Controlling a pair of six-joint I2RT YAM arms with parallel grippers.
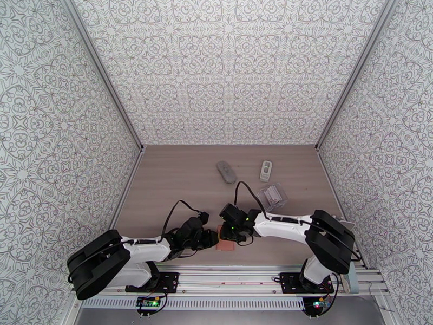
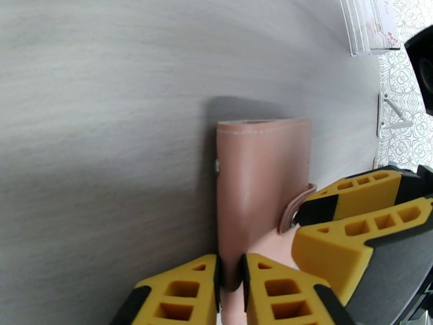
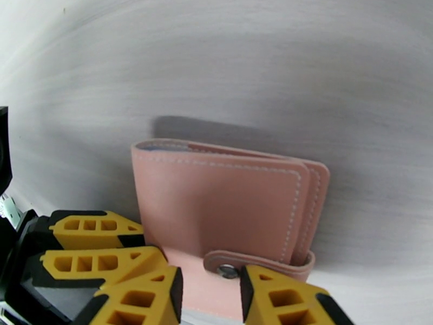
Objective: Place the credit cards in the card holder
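left pincer (image 2: 231, 266): narrow, its pads closed on the folded left edge of the card holder (image 2: 262, 180). It holds only a thin bite of soft leather, so I think the edge may slide out if it is pulled.
card holder: pink, folded shut, lying between both pincers close to the near edge of the surface (image 1: 178, 180). If the two arms pull unevenly, it could turn or lift instead of opening.
right pincer (image 3: 210, 277): about half wide, with one finger on each side of the snap strap (image 3: 227, 269). I cannot tell whether the fingers press the strap. The strap is small and rounded, so it may escape and the snap would stay fastened.
credit cards (image 1: 274, 195): in a clear box (image 2: 354, 25), behind and to the right, well apart from the card holder. I can make out only a white one. If the holder springs closed, a card would have no pocket to enter.
surface: pale wood grain. Towards the far side lie a grey oblong object (image 1: 226, 171) and, to its right, a small white remote-like thing (image 1: 266, 170).
room: three walls (image 1: 227, 66) with a grey ornamental pattern, and metal posts in the corners.
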